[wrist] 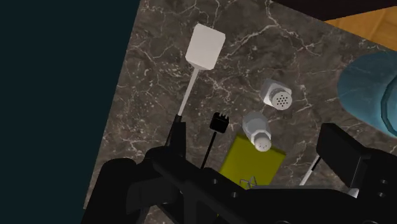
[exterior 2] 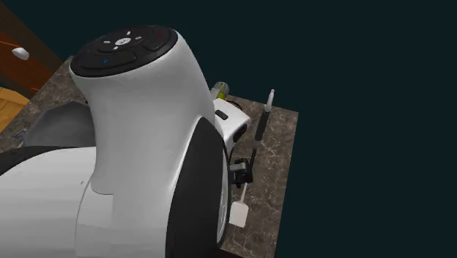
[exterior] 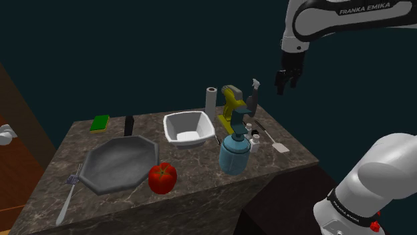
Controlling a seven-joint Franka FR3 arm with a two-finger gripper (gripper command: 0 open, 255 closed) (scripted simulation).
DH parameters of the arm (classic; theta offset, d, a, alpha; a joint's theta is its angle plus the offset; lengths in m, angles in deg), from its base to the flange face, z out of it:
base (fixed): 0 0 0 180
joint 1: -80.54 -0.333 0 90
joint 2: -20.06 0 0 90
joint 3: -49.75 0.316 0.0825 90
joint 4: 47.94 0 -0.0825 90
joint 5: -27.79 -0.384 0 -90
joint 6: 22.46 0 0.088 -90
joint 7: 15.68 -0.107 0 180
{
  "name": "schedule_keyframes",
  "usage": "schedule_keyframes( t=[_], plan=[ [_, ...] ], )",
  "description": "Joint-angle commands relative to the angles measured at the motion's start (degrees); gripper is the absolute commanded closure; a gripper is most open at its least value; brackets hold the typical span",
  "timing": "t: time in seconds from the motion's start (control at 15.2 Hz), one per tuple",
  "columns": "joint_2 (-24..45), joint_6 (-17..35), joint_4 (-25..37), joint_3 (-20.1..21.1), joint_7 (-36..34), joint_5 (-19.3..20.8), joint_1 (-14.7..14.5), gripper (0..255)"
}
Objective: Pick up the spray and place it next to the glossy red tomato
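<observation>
A dark marbled counter (exterior: 194, 170) stands against a flat teal backdrop. Nothing of the task looks done yet: the dark grey spray (exterior: 232, 108) with its light grey trigger stands upright near the back edge, behind a teal bottle (exterior: 234, 153) and well apart from the red tomato (exterior: 162, 177) at the front. Grasp, carry and set-down are all left. The arm reaches in from the shoulder view's upper right, and the gripper (exterior: 287, 81) hangs above the spray, pointing down, fingers spread and empty

Dark grey spray bottle (exterior: 230, 107) (wrist: 253, 164) with light grey trigger head, standing upright toward the far side of the dark marble table (exterior: 194, 163), glossy red tomato (exterior: 162, 177) near the front edge, well apart from it
</observation>
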Motion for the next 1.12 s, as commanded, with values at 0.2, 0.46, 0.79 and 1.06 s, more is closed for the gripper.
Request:
schedule_keyframes(
  t=[0.2, 0.46, 0.79, 1.06],
  plan=[
    [9.8, 5.5, 6.2, -2.4, 0.1, -0.5, 1.5, 0],
    [17.6, 8.9, 11.8, -4.3, 0.7, -1.6, 2.5, 0],
    [27.4, 11.8, 20.4, -6.4, 1.7, -3.9, 4.0, 0],
    [35.5, 12.9, 28.5, -7.7, 2.8, -6.4, 5.5, 0]
  ],
)
